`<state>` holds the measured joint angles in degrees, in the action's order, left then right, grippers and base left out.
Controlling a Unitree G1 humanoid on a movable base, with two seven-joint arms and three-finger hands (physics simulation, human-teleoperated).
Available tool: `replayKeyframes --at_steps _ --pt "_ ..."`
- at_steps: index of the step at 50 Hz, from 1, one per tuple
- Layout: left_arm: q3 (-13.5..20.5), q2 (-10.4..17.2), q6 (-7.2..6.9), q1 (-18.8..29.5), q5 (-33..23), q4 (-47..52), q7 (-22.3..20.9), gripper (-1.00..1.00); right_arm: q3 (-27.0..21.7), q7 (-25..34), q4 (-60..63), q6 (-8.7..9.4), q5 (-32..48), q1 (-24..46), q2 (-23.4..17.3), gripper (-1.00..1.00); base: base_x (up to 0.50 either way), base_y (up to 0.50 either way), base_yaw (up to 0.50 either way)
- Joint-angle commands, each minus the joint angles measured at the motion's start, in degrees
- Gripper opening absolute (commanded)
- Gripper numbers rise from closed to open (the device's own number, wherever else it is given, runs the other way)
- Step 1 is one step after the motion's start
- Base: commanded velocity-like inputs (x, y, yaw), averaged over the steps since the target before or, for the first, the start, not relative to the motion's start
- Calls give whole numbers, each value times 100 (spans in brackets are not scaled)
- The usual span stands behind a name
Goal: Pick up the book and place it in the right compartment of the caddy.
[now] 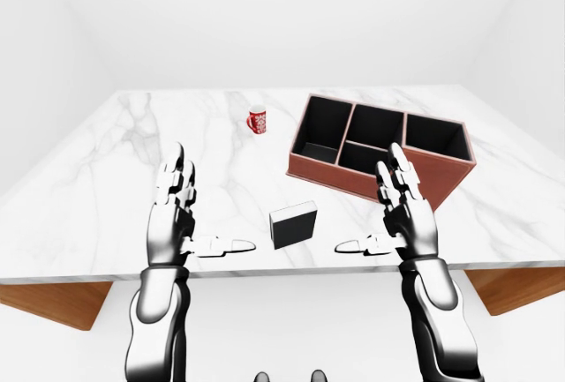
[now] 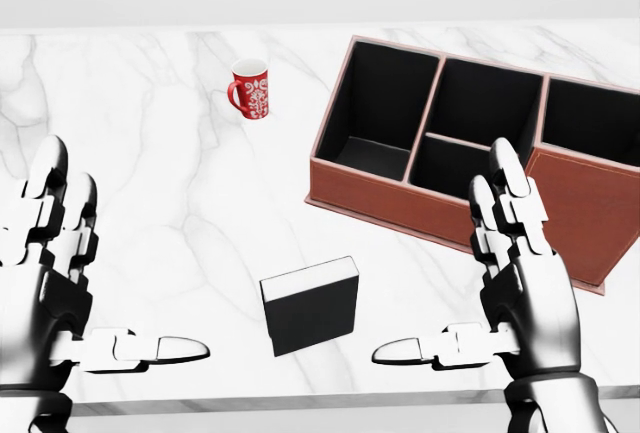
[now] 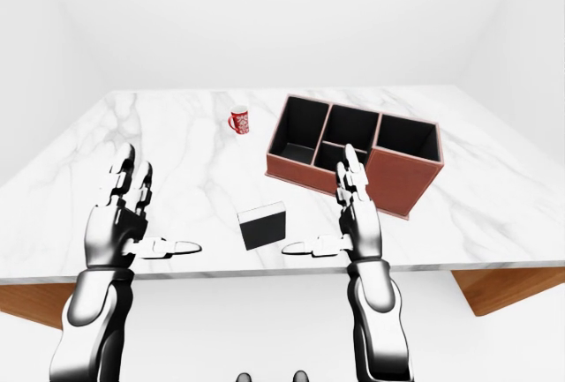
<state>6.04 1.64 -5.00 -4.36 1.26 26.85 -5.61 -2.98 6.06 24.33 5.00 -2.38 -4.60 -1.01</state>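
We hold our left hand (image 2: 75,283) and right hand (image 2: 510,293) spread open, empty, flanking the book (image 2: 311,305) near the counter (image 2: 150,173) edge nearest us, so we should close squarely on its sides before lifting toward the caddy (image 2: 450,153).

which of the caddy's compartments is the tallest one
The rightmost compartment of the caddy. Its brown walls rise above the rest, and it sits just above the right hand in the head view. The others share a lower rim.
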Motion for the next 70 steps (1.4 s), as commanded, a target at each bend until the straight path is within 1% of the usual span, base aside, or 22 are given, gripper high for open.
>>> replayKeyframes --at_steps 1,10,11,25,34,38,50,56,66,70 --pt "35 1 0 1 17 69 -11 100 41 -11 64 0 11 -24 9 100 0 0 0" --pt "31 -2 0 0 11 78 -15 100 43 5 67 0 1 -28 8 100 0 0 0" --pt "41 2 0 4 16 64 -19 100 27 73 133 0 -103 -80 21 100 0 0 0" --pt "42 -2 0 -3 18 124 -23 100 47 45 92 0 2 -55 1 100 50 0 0" --pt "34 -2 0 -11 14 117 -29 100 10 16 176 0 4 -14 -6 100 2 0 0" --pt "37 -3 0 -7 19 138 -28 100 -5 125 285 0 -96 -74 -2 100 0 0 0" --pt "40 -1 0 -6 14 120 -32 100 21 109 151 0 -7 -75 4 100 49 0 0" --pt "37 -4 0 -17 14 159 -32 100 42 11 68 0 66 -27 16 100 45 0 0" --pt "42 -4 0 -22 19 165 -40 100 88 16 108 0 51 -72 13 100 0 0 0" --pt "34 -6 0 -11 15 149 -36 100 101 27 123 0 97 -83 7 100 0 -50 0"
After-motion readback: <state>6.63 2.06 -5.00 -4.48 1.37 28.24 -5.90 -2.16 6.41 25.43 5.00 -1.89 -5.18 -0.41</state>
